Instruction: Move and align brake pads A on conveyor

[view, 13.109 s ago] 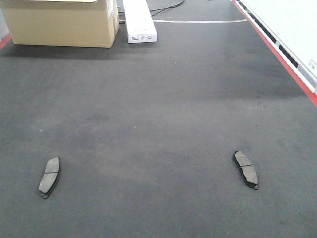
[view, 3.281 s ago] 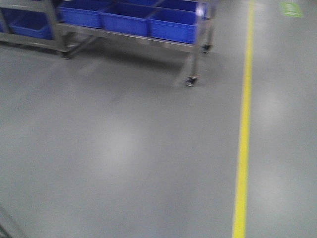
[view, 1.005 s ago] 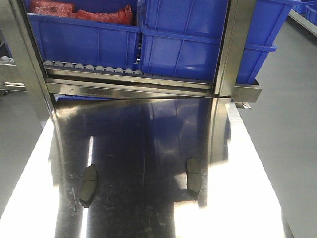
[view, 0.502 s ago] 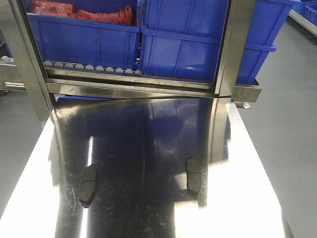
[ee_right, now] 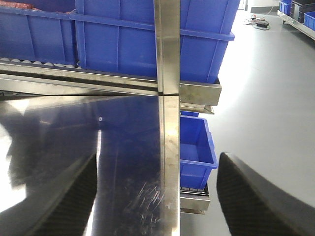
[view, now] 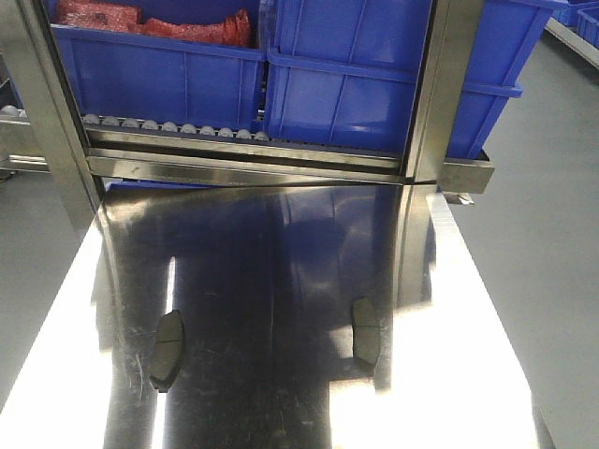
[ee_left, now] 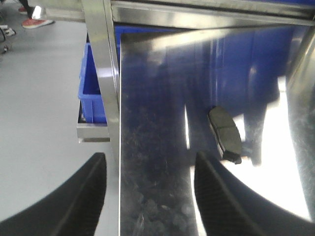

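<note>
**Brake pads (view: 168, 350) (view: 365, 332) lie on the steel table (view: 281, 281); both tools wide open**

Grey floor (view: 562, 234) runs along both sides of a steel rack (view: 440, 103), and its shiny table fills most of the front view. On the rack's roller shelf (view: 159, 124) behind the table stand large blue bins (view: 356, 94). The left-hand bin (view: 159, 75) holds red pieces (what they are cannot be made out).

Only the wrist views show the lower blue bins, below table level. One sits off the table's left edge (ee_left: 93, 93) and one off its right edge (ee_right: 197, 147).

The left tool (ee_left: 147, 196) hangs over the left edge with its jaws spread far apart and nothing between them. The right tool (ee_right: 160, 201) hangs the same way over the right edge, also holding nothing.

The front view shows both brake pads lying flat and well apart, one to the left and one to the right. The left wrist view catches a single pad (ee_left: 225, 132), just ahead of that tool's right finger (ee_left: 221, 201) and apart from it.
</note>
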You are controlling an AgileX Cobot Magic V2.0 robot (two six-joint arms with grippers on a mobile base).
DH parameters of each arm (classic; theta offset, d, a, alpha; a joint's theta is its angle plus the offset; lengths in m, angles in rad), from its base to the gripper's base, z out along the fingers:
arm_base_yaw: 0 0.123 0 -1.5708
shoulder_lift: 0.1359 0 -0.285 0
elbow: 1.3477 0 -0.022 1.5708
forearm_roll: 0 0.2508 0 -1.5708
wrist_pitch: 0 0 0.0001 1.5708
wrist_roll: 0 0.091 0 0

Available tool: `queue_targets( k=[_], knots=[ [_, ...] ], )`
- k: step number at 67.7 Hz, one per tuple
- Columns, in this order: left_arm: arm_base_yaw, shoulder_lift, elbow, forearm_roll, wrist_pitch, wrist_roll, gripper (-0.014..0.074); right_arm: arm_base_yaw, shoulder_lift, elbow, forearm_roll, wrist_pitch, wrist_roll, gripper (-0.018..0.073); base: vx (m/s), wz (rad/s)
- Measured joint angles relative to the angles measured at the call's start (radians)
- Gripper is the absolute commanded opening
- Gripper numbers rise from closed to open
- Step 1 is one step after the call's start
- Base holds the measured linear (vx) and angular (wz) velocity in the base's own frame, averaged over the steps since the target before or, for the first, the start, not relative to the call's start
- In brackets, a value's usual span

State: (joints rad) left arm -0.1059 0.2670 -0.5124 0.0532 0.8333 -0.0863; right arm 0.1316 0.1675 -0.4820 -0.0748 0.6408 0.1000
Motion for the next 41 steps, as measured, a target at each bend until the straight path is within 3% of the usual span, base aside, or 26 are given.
queue_targets(
  k=[15,25,41],
  knots=[
    [0.000,0.098,-0.046,-0.067,0.011,-0.004,0.0375,0.000,0.000,0.000,0.000,0.000,0.000,0.0487,0.00,0.00],
    [0.000,0.299,-0.141,-0.117,0.019,-0.004,0.0375,0.000,0.000,0.000,0.000,0.000,0.000,0.0487,0.00,0.00],
    [0.000,0.631,-0.285,-0.123,0.018,-0.001,0.0377,0.000,0.000,0.000,0.000,0.000,0.000,0.0487,0.00,0.00]
  ],
)
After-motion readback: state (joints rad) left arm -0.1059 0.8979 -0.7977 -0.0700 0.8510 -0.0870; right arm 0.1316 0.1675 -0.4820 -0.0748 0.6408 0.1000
